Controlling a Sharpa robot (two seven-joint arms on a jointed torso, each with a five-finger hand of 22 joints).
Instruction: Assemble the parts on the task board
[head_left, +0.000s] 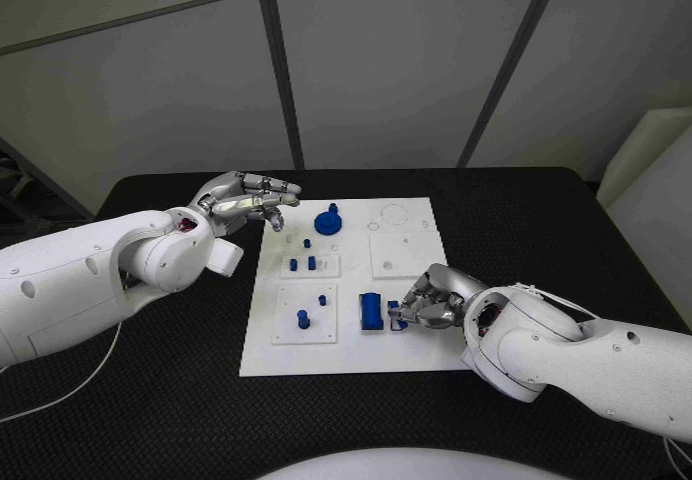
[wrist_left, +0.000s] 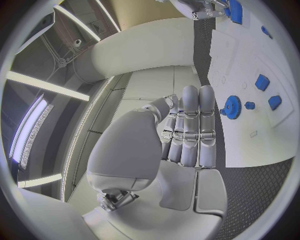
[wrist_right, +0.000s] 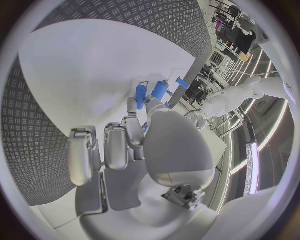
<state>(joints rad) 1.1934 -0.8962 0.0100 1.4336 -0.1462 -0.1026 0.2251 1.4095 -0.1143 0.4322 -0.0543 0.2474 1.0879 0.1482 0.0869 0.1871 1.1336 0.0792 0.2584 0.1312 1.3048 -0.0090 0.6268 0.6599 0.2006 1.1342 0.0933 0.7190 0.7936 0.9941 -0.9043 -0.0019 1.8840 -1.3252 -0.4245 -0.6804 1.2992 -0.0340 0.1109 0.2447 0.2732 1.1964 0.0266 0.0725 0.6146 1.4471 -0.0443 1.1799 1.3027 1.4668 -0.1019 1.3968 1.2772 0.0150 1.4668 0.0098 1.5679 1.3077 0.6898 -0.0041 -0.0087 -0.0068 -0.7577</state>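
We judge pick step: right hand (head_left: 430, 300) pinches small blue part (head_left: 394, 312) on task board (head_left: 404, 355); next, release it. Left hand (head_left: 248, 200) hovers, fingers loosely apart, holding nothing.

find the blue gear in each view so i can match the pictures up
Head view: the blue gear lies at the far left corner of the task board, just right of the left robot hand.
Left wrist view: the gear sits on the board beyond the fingertips.
Right wrist view: I cannot pick the gear out.
Shared landmark: the white task board.
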